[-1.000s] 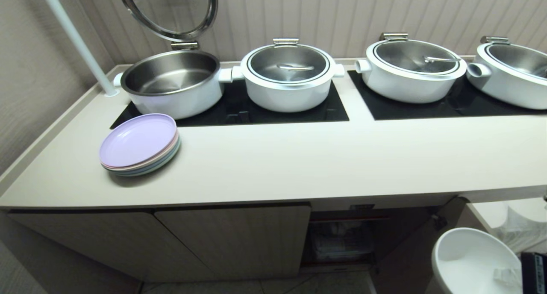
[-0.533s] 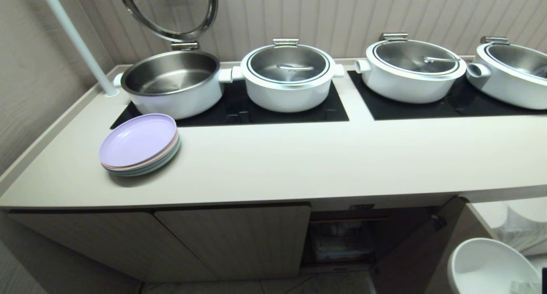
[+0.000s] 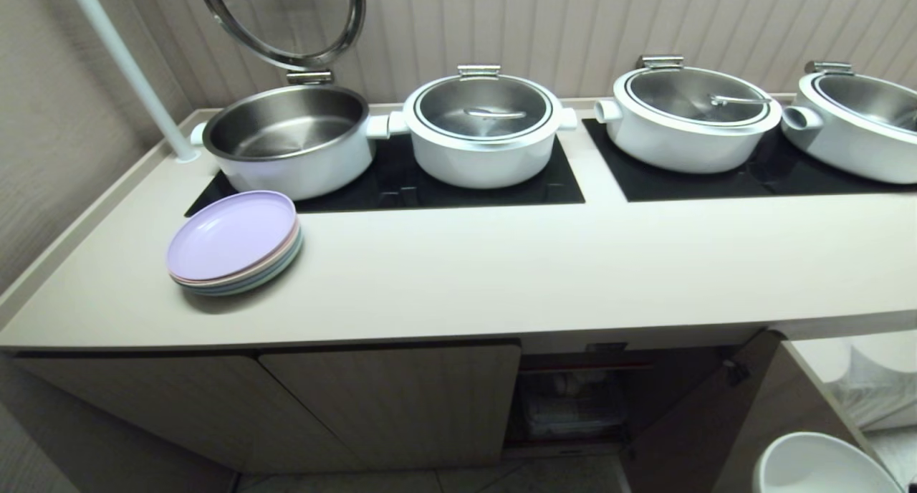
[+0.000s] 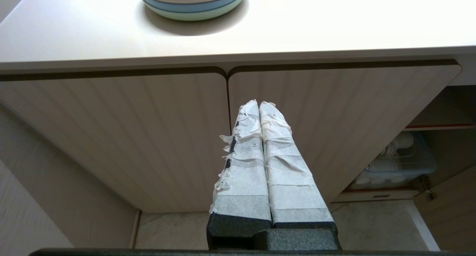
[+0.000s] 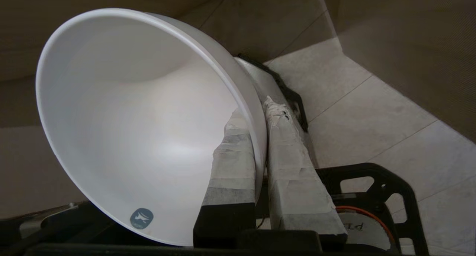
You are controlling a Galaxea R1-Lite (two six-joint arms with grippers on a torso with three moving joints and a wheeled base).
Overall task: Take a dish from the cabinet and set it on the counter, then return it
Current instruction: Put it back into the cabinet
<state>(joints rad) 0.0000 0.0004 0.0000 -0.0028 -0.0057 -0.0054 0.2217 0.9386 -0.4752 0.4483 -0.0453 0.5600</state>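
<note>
The dish (image 5: 141, 118), a plain white bowl, hangs tilted in my right gripper (image 5: 256, 111), which is shut on its rim with one taped finger inside and one outside. In the head view only the bowl's (image 3: 817, 468) upper rim shows, at the bottom right corner, below the counter (image 3: 501, 271) and to the right of the cabinet's (image 3: 401, 400) open compartment (image 3: 573, 400). That view does not show the right gripper. My left gripper (image 4: 259, 104) is shut and empty, parked in front of the closed fluted doors (image 4: 148, 137).
A stack of pastel plates (image 3: 233, 242) sits at the counter's left. Several white pots (image 3: 483, 127) stand on black glass panels (image 3: 716, 181) at the back. The open cabinet door (image 3: 716, 407) juts out beside the dish. A clear bin of white bowls (image 4: 398, 163) sits inside.
The dish has sunk and drifted right toward the bottom corner of the head view. The gripper part seen in the bowl a second ago has left that view. The left arm is still.
</note>
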